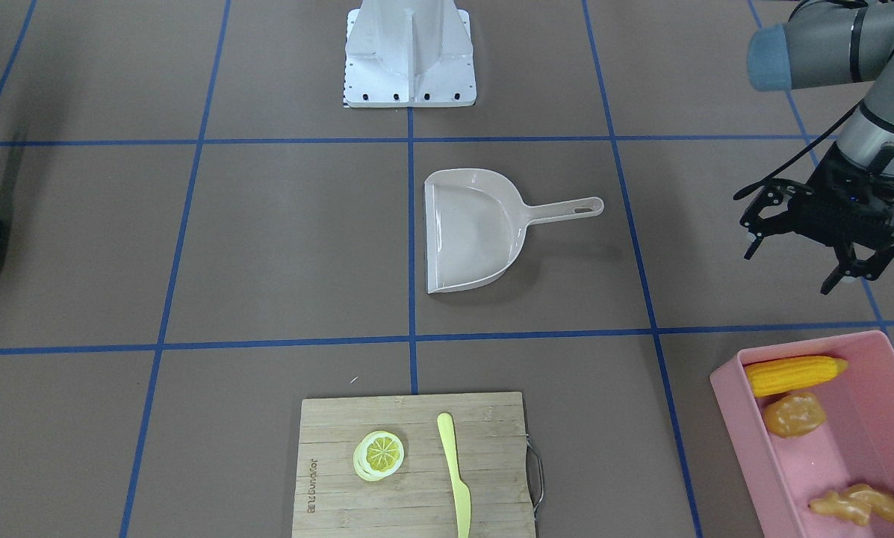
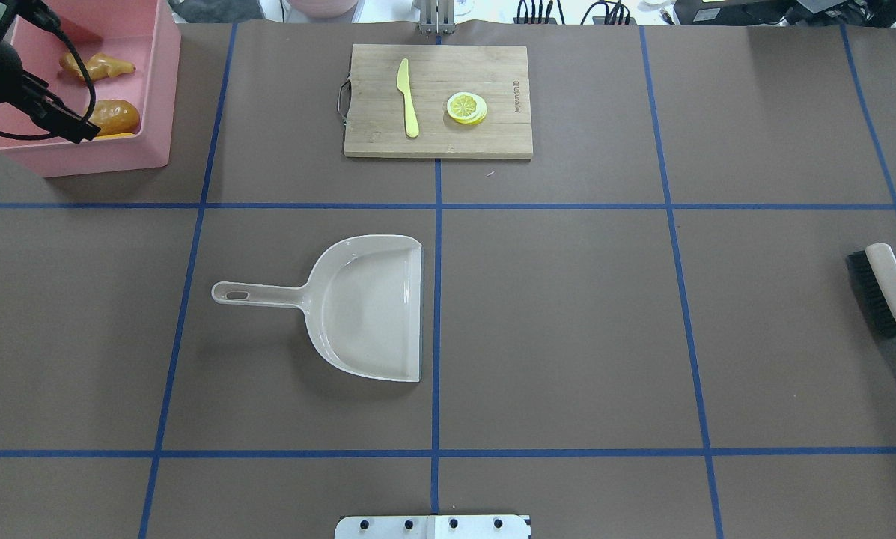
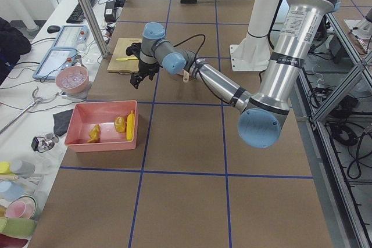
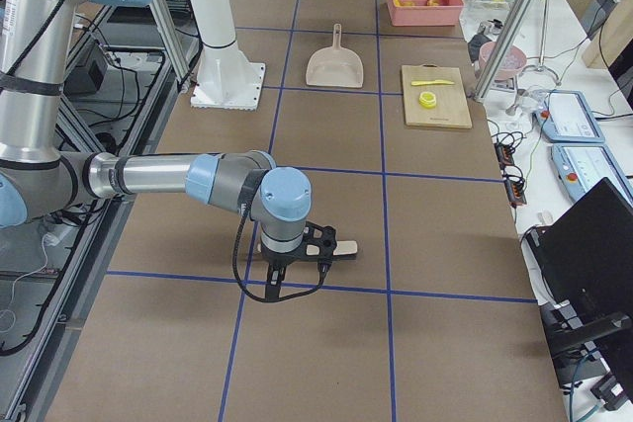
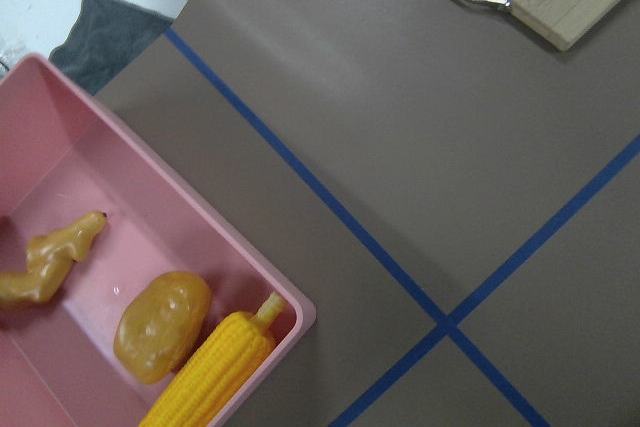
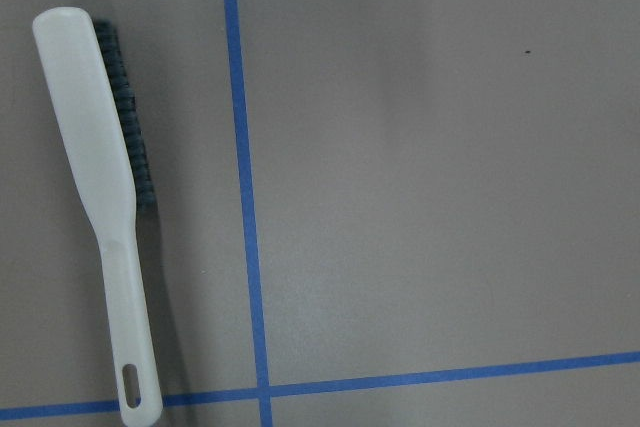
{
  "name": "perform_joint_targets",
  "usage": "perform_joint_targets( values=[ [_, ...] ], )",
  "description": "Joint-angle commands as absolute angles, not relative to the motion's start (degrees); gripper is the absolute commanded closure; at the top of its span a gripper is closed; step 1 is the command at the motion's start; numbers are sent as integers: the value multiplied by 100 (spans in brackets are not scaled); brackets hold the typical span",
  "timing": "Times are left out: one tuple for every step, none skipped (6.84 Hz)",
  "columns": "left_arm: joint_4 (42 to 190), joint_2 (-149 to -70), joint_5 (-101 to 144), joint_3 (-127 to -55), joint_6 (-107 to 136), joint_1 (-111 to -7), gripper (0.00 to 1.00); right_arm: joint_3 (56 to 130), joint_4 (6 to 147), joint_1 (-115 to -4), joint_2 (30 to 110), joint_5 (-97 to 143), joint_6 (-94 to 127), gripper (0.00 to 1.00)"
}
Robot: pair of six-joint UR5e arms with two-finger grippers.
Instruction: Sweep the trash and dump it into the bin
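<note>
At the table's far corner on the robot's left, logged the bin (image 1: 730, 385): pink, tall-walled, upright on the brown surface. Counted all three trash pieces inside it:
- corn cob (image 1: 794, 373) lying along the end wall nearest the robot
- potato-like piece (image 1: 794, 415) just beside the cob
- ginger root (image 1: 857, 504) apart from both, toward the opposite end

Noted left gripper (image 1: 790, 269) hanging in the air near the bin's robot-side end, fingers spread wide, nothing between them, touching nothing.

Saw right gripper (image 4: 321, 244) only from the camera at the table's right end, high over the brush (image 6: 100, 187). Jaws are released, wide open.

Checked right wrist view: brush lying flat on the table, pale handle, dark bristles along one edge, just beside a blue tape line, handle end lying over a crossing line.

Recorded beige dustpan (image 1: 469, 235) mid-table, flat, mouth toward the robot's right, handle toward its left, well apart from bin and brush.

Recorded wooden cutting board (image 1: 327, 433) at the far edge, centre, carrying lemon slice (image 1: 379, 453) and yellow knife (image 1: 455, 478), the two near each other but not touching.
</note>
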State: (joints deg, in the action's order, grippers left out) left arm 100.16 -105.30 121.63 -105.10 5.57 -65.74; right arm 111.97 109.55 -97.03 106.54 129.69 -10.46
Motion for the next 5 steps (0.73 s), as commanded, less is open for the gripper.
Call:
perform_joint_targets(
  values=[
    [10028, -9970, 13441, -10433, 615, -7186, 2, 11188, 10951, -9703, 10617, 12955, -1055, 0],
    [10054, -9697, 13700, -10407, 520, -7572, 2, 11188, 10951, -9703, 10582, 12972, -1037, 0],
    [10098, -9277, 13737, -10424, 510, -7802, 2, 11180, 10951, -9703, 10565, 12990, -1046, 0],
    [10064, -8994, 13737, -10433, 553, -7944, 2, 11171, 10951, -9703, 10564, 12990, -1046, 0],
    [10029, -8504, 13729, -10781, 554, -8215, 2, 11171, 10942, -9703, 10556, 12990, -1046, 0]
  ],
)
